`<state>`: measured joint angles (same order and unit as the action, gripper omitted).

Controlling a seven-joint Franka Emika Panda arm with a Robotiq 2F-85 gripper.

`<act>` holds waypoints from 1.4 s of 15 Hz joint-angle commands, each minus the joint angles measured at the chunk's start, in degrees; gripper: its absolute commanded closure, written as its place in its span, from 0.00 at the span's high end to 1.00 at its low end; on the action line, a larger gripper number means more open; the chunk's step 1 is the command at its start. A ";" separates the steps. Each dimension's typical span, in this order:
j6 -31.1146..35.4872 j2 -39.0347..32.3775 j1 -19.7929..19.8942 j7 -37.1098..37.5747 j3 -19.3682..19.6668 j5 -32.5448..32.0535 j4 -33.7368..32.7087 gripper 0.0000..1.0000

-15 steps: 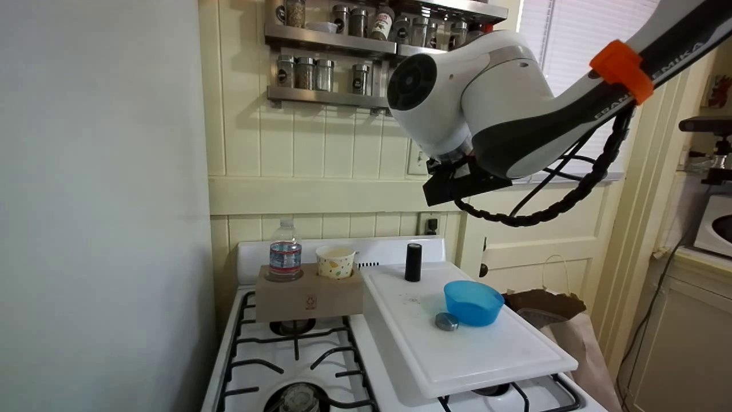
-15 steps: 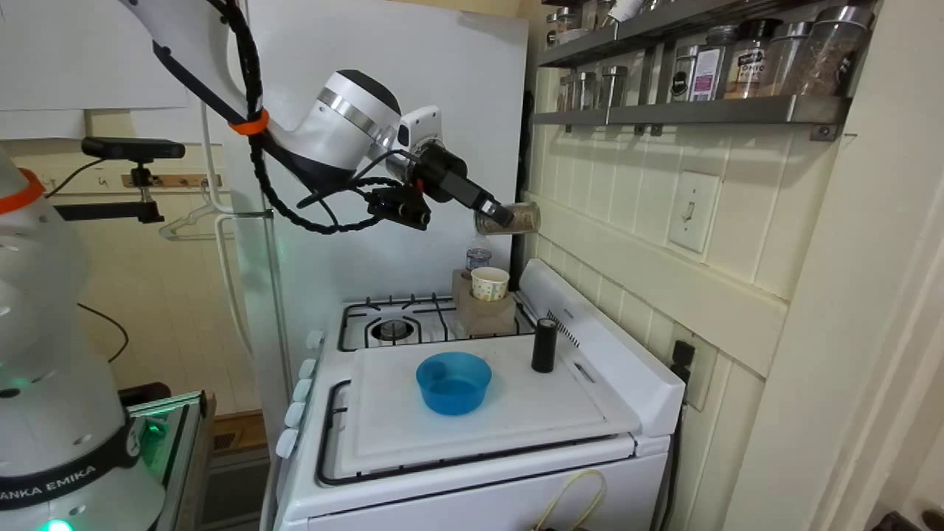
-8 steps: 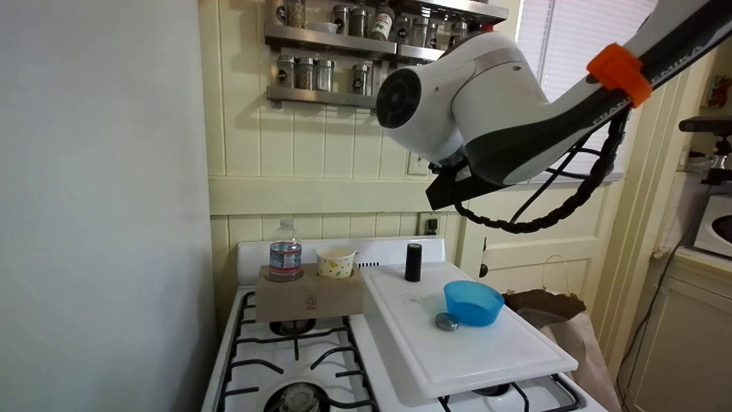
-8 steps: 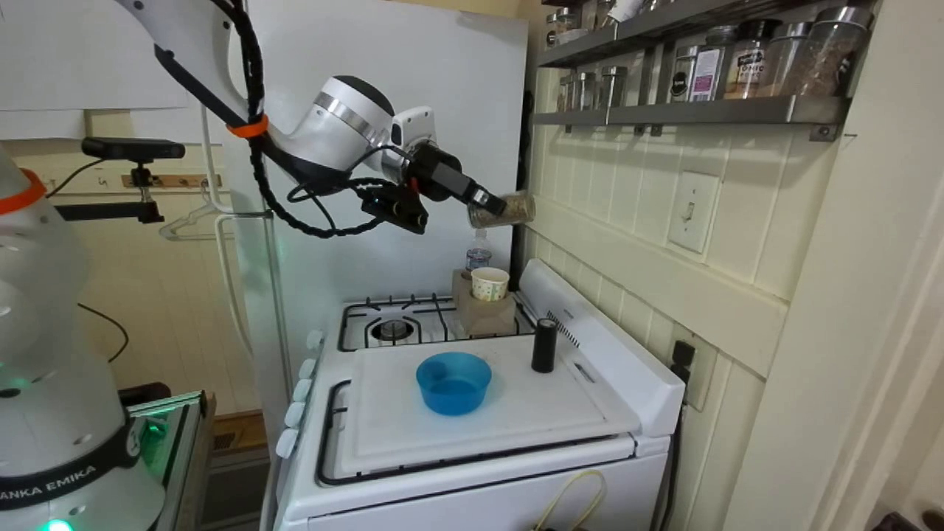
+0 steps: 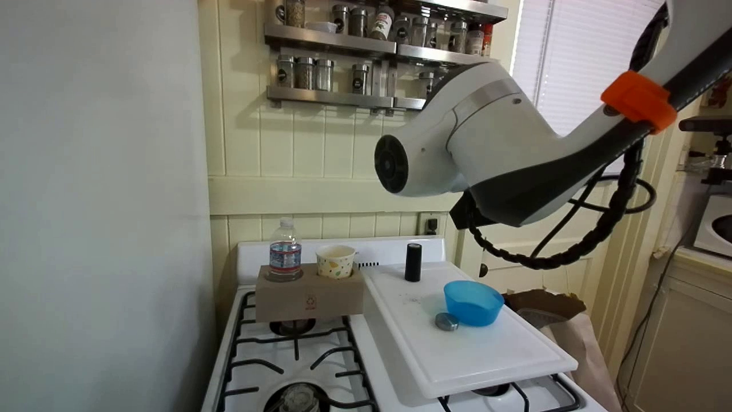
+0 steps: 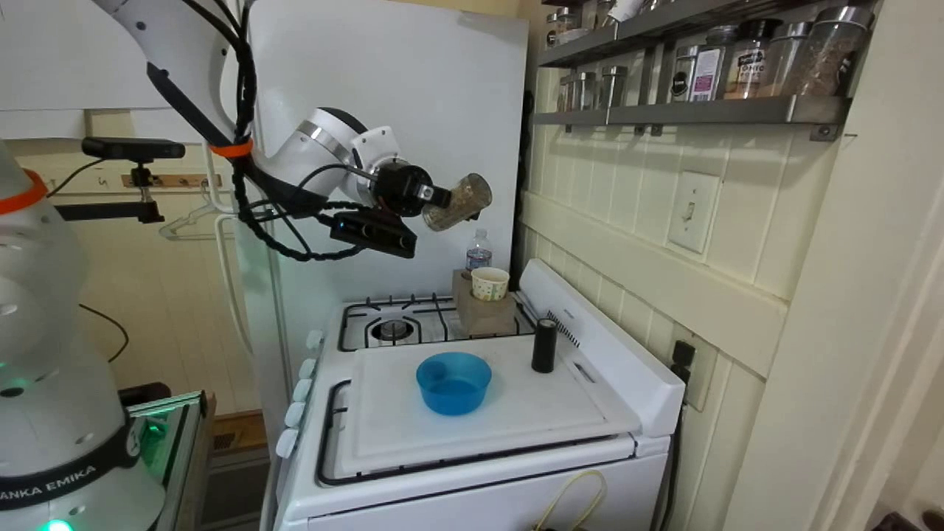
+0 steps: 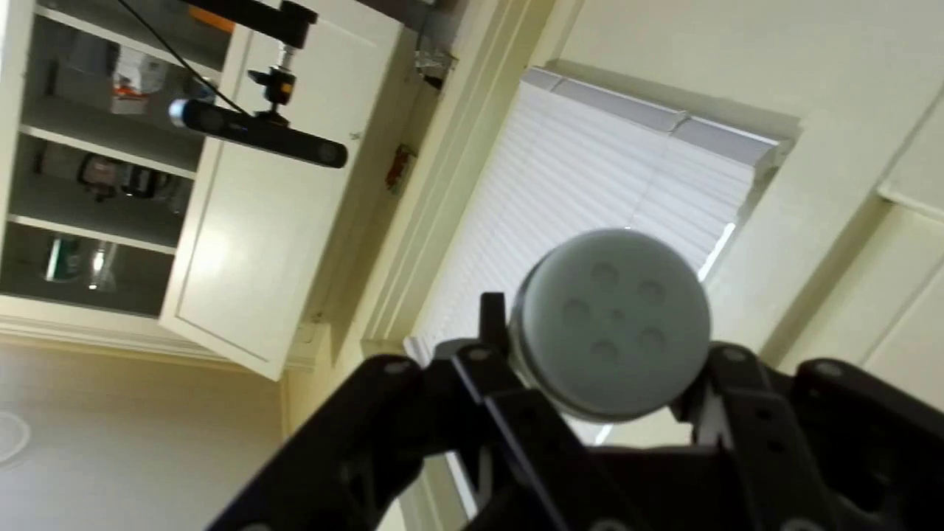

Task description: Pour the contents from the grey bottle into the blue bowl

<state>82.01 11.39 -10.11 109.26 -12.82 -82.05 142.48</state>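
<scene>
1. We see the gripper (image 6: 460, 206) clamped on the grey bottle (image 7: 616, 321), tilted in mid-air, its grey end facing the wrist camera.
2. Lower and well apart, we find the blue bowl (image 6: 453, 385) on the white board (image 5: 503, 356), a metal lid (image 5: 446, 321) just beside.
3. Farther back, we see the black bottle (image 6: 544, 345) upright on that board.

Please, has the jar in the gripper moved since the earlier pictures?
Yes: in an exterior view, the held jar has moved left, farther from the light switch, and it slants more.
</scene>
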 commanded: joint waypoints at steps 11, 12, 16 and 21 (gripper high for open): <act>-6.94 -14.70 -1.01 2.41 0.41 -10.14 -6.28 0.23; -4.84 -13.71 -0.55 4.31 0.82 -9.37 -6.49 0.23; -9.45 -16.52 -1.33 2.13 0.59 -13.14 -8.18 0.23; -7.89 -15.91 -1.61 4.58 0.22 -14.61 -7.90 0.23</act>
<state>75.12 -3.56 -10.91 113.18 -12.27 -94.16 134.78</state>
